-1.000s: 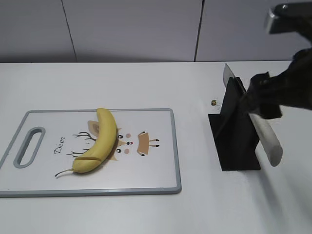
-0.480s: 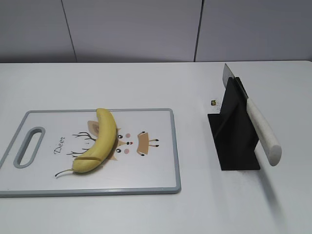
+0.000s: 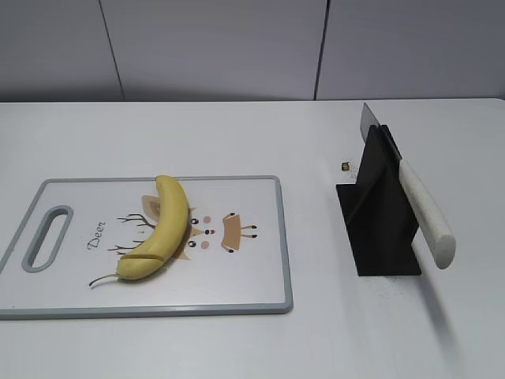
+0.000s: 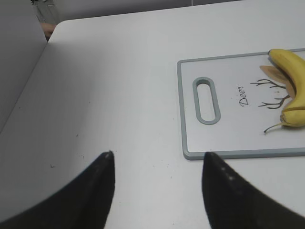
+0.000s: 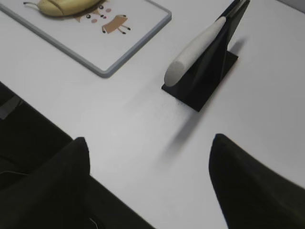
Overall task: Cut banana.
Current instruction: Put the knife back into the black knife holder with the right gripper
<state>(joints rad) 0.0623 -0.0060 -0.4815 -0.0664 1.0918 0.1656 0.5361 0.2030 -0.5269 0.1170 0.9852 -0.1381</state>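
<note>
The yellow banana (image 3: 162,227) lies on the white cutting board (image 3: 252,276) with a cut line near its stem end; it also shows in the left wrist view (image 4: 293,90) and the right wrist view (image 5: 66,5). A white-handled knife (image 3: 426,217) rests in a black stand (image 3: 383,229), also in the right wrist view (image 5: 195,50). My left gripper (image 4: 157,155) is open and empty over bare table left of the board. My right gripper (image 5: 150,140) is open and empty, near the table's front edge, short of the knife stand. Neither gripper shows in the exterior view.
The board (image 4: 228,133) has a grey rim and a handle slot (image 4: 206,100) at its left end. A small dark speck (image 3: 346,166) lies on the table by the stand. A grey wall runs behind the table. The table's front edge (image 5: 71,143) is close to my right gripper.
The right arm, which was over the knife handle one second ago, has left the exterior view. The knife stays in its stand. The banana and board have not moved.
</note>
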